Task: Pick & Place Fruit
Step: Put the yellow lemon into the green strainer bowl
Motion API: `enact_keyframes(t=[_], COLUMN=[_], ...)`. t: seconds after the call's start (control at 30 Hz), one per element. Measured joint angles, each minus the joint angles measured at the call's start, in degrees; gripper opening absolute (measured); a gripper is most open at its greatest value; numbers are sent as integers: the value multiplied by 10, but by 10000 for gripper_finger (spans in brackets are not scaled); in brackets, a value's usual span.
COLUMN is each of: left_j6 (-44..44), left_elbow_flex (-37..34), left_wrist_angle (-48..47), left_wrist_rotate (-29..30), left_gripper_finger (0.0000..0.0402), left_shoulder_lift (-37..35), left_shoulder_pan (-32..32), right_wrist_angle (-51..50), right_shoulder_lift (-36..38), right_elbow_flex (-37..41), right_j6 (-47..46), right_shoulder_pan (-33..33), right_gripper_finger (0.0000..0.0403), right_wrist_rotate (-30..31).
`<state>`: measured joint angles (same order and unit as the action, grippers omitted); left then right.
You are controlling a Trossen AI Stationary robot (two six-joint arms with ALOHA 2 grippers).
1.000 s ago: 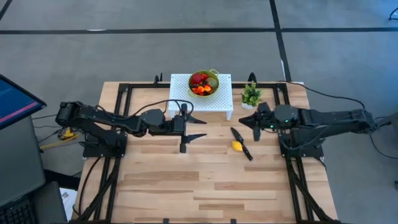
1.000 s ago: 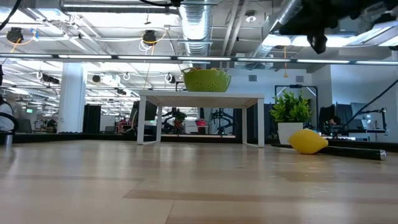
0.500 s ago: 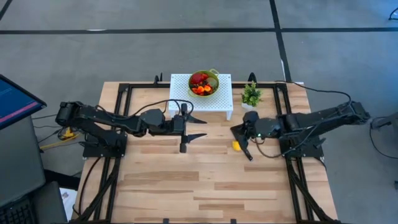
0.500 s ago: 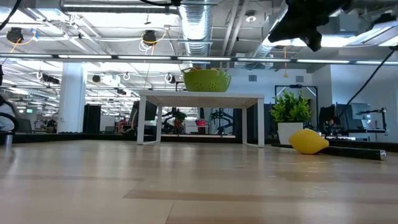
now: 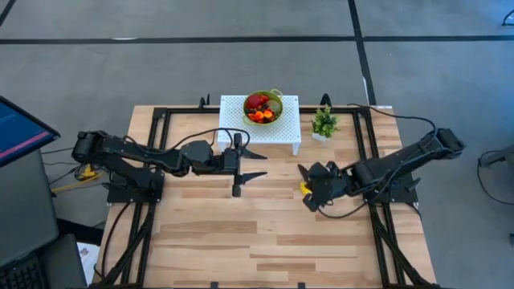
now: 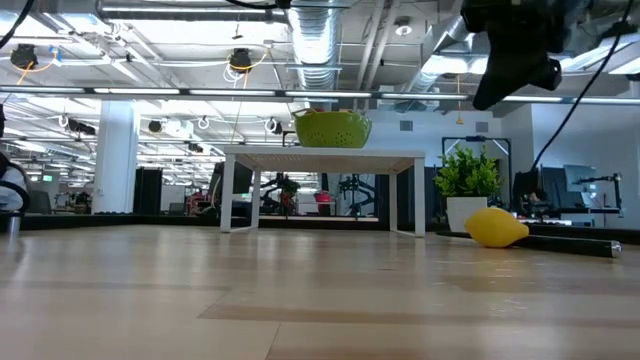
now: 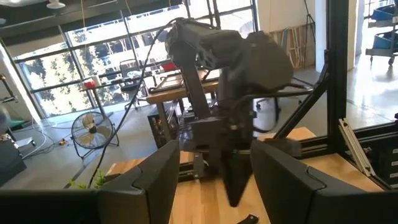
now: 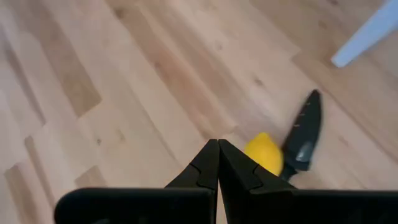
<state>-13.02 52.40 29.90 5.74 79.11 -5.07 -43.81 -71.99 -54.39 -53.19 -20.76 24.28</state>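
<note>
A yellow lemon-like fruit (image 5: 304, 189) (image 8: 264, 152) lies on the wooden table right of centre, beside a black knife (image 8: 305, 138). More fruit, red and orange, sits in a green colander (image 5: 263, 107) on a small white stand (image 5: 291, 138) at the far middle. My right gripper (image 8: 217, 146) is shut and tipped downward. It hangs well above the table (image 6: 490, 95), just short of the yellow fruit, and touches nothing. My left gripper (image 5: 257, 164) stands open and level near the table's middle, with nothing between its fingers.
A small green potted plant (image 5: 324, 123) stands right of the white stand. The knife (image 6: 575, 243) lies slantwise on the far-right side of the yellow fruit (image 6: 495, 227). Black frame rails run along both sides of the table. Bare wood spreads across the near half (image 5: 265, 249).
My right gripper has swung from beside the potted plant toward the table's near edge. It has sunk a little and tipped from nearly level to pointing steeply down over the yellow fruit and knife. It has stayed shut. The fruit and knife have not moved.
</note>
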Motion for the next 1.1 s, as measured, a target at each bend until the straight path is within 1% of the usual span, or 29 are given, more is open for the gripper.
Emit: enact_keyframes(t=[0.1,0.2,0.3,0.43,0.57,0.67,0.73,0.83,1.1], left_j6=[0,0,0,0,0,0,0,0,0], left_elbow_flex=[0,0,0,0,0,0,0,0,0], left_wrist_angle=[0,1,2,2,2,2,2,2,2], left_wrist_rotate=[0,0,0,0,0,0,0,0,0], left_gripper_finger=[191,191,191,191,191,191,191,191,191], left_shoulder_lift=[0,0,0,0,0,0,0,0,0], left_shoulder_pan=[0,0,0,0,0,0,0,0,0], right_wrist_angle=[3,4,7,5,5,5,5,6,5], right_shoulder_lift=[-12,-25,-38,-62,-95,-118,-133,-150,-203], right_elbow_flex=[0,0,0,0,0,0,0,0,0], right_j6=[0,-4,-9,-22,-22,-24,-24,-24,-18], right_shoulder_pan=[-15,-24,-19,-4,14,22,23,23,34], right_gripper_finger=[4,30,73,142,211,247,257,258,239], right_wrist_rotate=[-4,-6,-7,-9,-43,-52,-53,-54,-54])
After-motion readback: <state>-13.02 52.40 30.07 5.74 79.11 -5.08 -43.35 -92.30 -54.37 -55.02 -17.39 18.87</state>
